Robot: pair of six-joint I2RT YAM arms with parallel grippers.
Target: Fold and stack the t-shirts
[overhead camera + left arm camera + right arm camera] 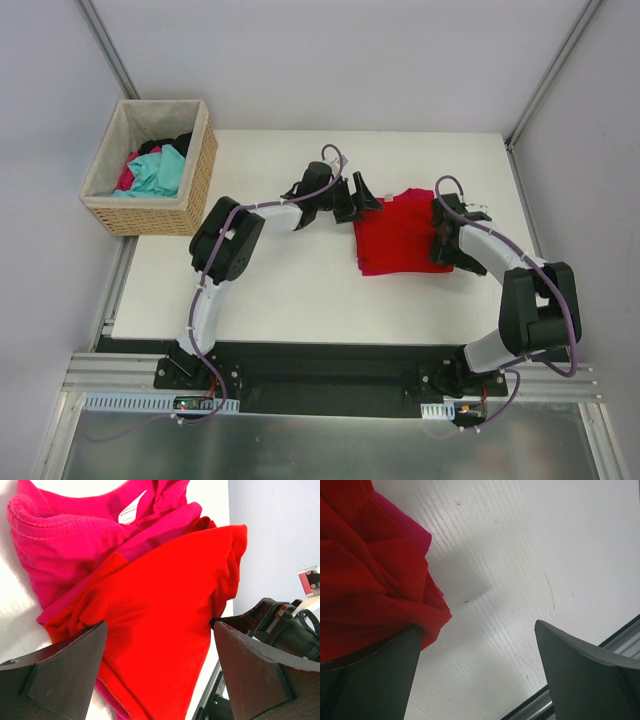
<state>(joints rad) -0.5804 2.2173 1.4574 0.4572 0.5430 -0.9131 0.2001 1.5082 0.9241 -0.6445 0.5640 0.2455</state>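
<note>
A bright red t-shirt [400, 235] lies folded and rumpled on the white table [280, 290], right of centre. In the left wrist view the red t-shirt [160, 610] lies on top of a magenta-pink t-shirt [65, 535] with a white neck label [131, 512]. My left gripper [366, 198] is at the pile's far left corner, open [160, 645], with red cloth showing beyond its fingers. My right gripper [442, 240] is at the pile's right edge, open [480, 630] over bare table. Its left finger [375, 680] is against the edge of the red cloth [365, 570]; a bit of magenta [417, 535] peeks out.
A wicker basket [195, 175] with a white liner stands on the table's far left corner, holding teal, pink and black clothes. The table's right edge and a metal rail [620, 640] run close to my right gripper. The right arm [285, 625] shows in the left wrist view.
</note>
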